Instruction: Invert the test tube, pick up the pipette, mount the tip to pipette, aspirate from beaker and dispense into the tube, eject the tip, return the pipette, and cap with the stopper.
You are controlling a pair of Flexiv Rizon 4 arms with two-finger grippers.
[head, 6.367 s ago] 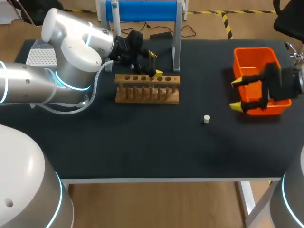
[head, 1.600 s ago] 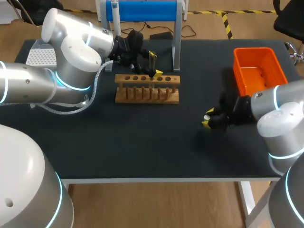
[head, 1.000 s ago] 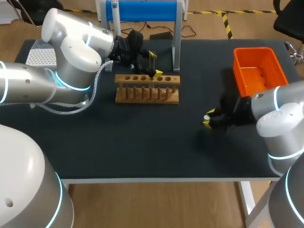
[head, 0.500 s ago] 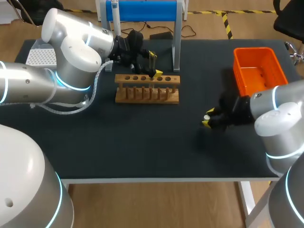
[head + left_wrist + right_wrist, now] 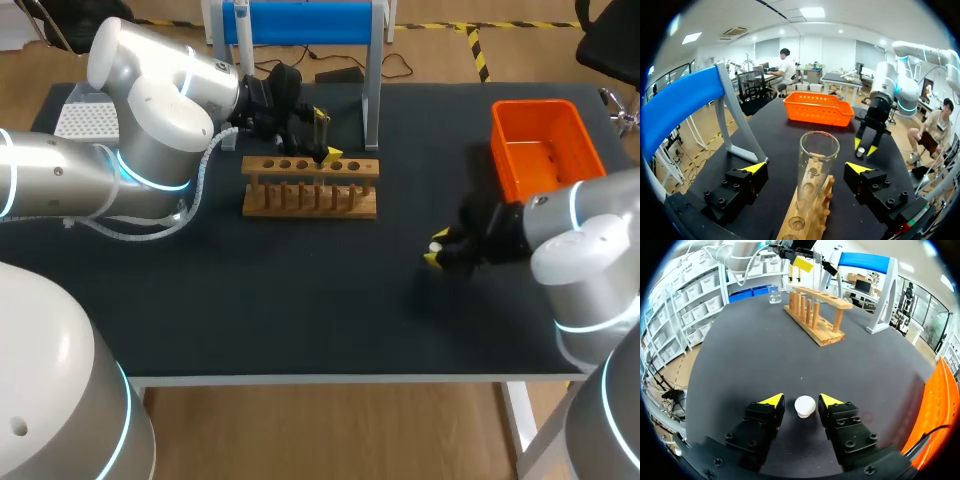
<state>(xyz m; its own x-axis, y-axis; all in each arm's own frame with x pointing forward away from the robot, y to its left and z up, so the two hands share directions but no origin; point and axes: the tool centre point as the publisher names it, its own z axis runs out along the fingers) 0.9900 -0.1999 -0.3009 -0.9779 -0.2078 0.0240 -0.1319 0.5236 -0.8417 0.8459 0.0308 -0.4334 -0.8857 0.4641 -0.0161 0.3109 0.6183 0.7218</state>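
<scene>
Head view: shows the left tool (image 5: 326, 134) at the rack's (image 5: 310, 190) far edge, flanking the tube (image 5: 321, 124). Puts the right tool (image 5: 437, 254) well right of the rack, low on the surface (image 5: 300, 290), at the stopper (image 5: 436, 246).

Left wrist view: shows the tube (image 5: 816, 165) upright in the rack (image 5: 805, 222), between fingers spread wide and touching neither.

Right wrist view: shows the stopper (image 5: 804, 406) on the surface between parted fingers, a slim gap beside it, so not gripped. Places the rack (image 5: 815, 315) well ahead.
</scene>
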